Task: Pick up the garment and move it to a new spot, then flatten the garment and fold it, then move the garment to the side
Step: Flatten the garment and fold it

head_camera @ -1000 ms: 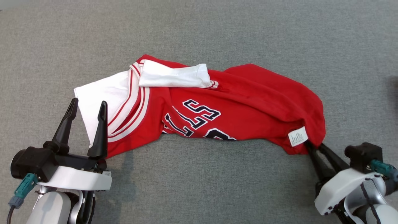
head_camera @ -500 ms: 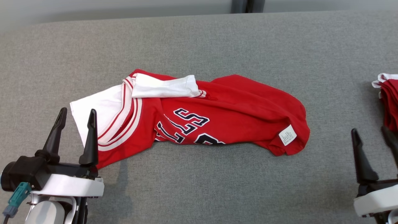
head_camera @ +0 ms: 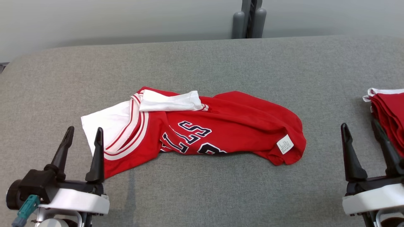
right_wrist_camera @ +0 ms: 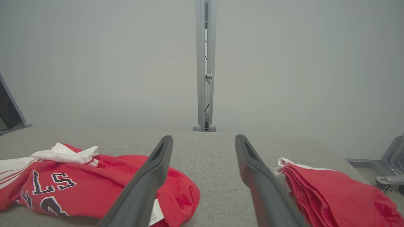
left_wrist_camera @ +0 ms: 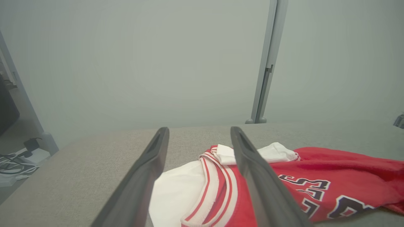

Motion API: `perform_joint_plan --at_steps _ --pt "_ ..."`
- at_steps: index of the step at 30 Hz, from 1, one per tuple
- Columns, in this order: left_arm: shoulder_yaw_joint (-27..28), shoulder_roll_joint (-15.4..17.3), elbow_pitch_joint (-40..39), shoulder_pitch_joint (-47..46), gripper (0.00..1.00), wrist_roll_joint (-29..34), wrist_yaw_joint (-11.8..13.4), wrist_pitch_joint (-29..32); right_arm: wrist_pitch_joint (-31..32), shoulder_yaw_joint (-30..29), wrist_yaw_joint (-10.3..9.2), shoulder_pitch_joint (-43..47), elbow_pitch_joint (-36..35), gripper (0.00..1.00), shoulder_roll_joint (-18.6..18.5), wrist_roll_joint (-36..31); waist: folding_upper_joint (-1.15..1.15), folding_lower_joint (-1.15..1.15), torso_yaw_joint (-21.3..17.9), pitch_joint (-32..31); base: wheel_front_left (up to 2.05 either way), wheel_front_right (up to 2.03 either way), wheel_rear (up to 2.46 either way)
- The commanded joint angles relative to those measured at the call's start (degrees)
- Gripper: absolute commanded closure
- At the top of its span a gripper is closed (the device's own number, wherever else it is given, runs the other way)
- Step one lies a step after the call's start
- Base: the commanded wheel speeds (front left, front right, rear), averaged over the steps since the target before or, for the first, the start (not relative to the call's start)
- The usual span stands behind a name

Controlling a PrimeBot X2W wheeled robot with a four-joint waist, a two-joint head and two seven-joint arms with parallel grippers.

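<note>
The garment (head_camera: pixel 240 126) is a red jersey with white sleeves, striped trim and dark lettering, lying crumpled across the middle of the grey surface (head_camera: pixel 202 63), a white label at its right end. My left gripper (head_camera: pixel 84 131) stands open just before the white sleeve, nothing between its fingers. My right gripper (head_camera: pixel 359 124) is open too, well right of the garment's hem. In the left wrist view the garment (left_wrist_camera: pixel 331 176) lies past the left gripper (left_wrist_camera: pixel 199 130), partly behind its right finger. The right wrist view shows the garment (right_wrist_camera: pixel 88 183) to the left of the right gripper (right_wrist_camera: pixel 203 138).
A stack of folded red garments (head_camera: pixel 389 108) sits at the surface's right edge, close beside my right gripper, also in the right wrist view as the folded stack (right_wrist_camera: pixel 334 198). A grey post (head_camera: pixel 251 19) rises behind the far edge before a pale wall.
My right gripper let go of the garment's right end, opened and drew back to the right. The head camera tilted up, bringing the far edge, wall and folded stack into view.
</note>
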Motion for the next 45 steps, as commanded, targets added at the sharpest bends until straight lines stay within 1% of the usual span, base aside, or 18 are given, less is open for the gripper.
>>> perform_joint_plan --at_steps 1,9,16,19,20,23,27,29,30,31,32,34,37,45 --pt "-0.13 0.06 -0.34 0.48 0.0 0.28 0.45 0.3 -0.49 0.13 -0.02 0.43 0.7 0.0 -0.16 0.76 0.0 0.0 0.19 -0.38 0.0 0.0 0.0" --pt "-0.75 0.3 -1.25 0.45 0.0 -0.08 0.92 1.82 -1.38 0.85 -0.02 0.14 3.16 0.0 -0.11 2.09 0.0 0.0 0.5 -0.34 0.0 0.0 0.0" --pt "-0.75 0.68 -1.92 -0.19 0.0 -0.38 1.05 2.33 -1.76 1.2 -0.02 -0.59 3.54 0.0 -0.1 2.35 0.0 0.0 0.66 0.01 0.0 0.0 0.0" --pt "-0.58 0.89 -1.95 -2.04 0.0 -0.76 1.08 3.02 -1.64 1.42 -0.02 -0.94 3.51 0.0 -0.1 2.49 0.0 0.0 0.64 0.83 0.0 0.0 0.0" --pt "-0.69 1.09 -1.77 -3.21 0.0 -0.82 0.64 3.56 -1.54 1.51 -0.02 -1.16 3.45 0.0 -0.1 2.64 0.0 0.0 0.57 1.36 0.0 0.0 0.0" --pt "-2.12 1.48 -0.77 -7.32 0.0 -2.46 -1.87 7.1 -1.51 2.05 -0.02 -2.06 3.38 0.0 -0.09 2.94 0.0 0.0 0.31 3.21 0.0 0.0 0.0" --pt "-3.79 2.73 2.17 -15.73 0.0 -5.23 -6.15 13.48 -1.76 3.23 -0.02 -3.74 3.75 0.0 -0.11 3.25 0.0 0.0 -0.81 6.63 0.0 0.0 0.0" --pt "-4.22 3.23 5.27 -19.48 0.0 -7.15 -8.2 16.55 -2.08 3.67 -0.02 -4.62 4.16 0.0 -0.12 3.48 0.0 0.0 -1.57 8.34 0.0 0.0 0.0" --pt "-4.86 3.81 10.92 -24.61 0.0 -10.29 -10.48 20.48 -2.81 4.57 -0.01 -5.89 5.21 0.0 -0.11 3.82 0.0 0.0 -2.92 10.75 0.0 0.0 0.0" --pt "-5.47 4.28 13.04 -26.16 0.0 -11.23 -11.01 21.86 -3.19 4.84 -0.01 -6.3 5.62 0.0 -0.11 3.92 0.0 0.0 -3.36 11.46 0.0 0.0 0.0" --pt "-5.85 4.27 14.74 -27.46 0.0 -12.35 -11.43 22.58 -3.5 5.19 -0.02 -6.76 5.92 0.0 -0.12 4.02 0.0 0.0 -3.84 12.2 0.0 0.0 0.0" --pt "-7.13 5.39 18.2 -29.96 0.0 -13.0 -12.05 24.0 -4.07 5.79 -0.02 -7.51 6.83 0.0 -0.11 4.48 0.0 0.0 -4.74 13.46 0.0 0.0 0.0" --pt "-9.38 6.74 21.77 -33.29 0.0 -14.21 -12.6 24.47 -5.12 6.56 -0.02 -8.65 8.0 0.0 -0.11 4.98 0.0 0.0 -5.98 15.06 0.0 0.0 0.0" --pt "-16.58 10.96 26.02 -37.75 0.0 -17.62 -12.6 22.81 -6.98 7.72 -0.02 -10.47 10.69 0.0 -0.11 5.68 0.0 0.0 -7.62 17.19 0.0 0.0 0.0"
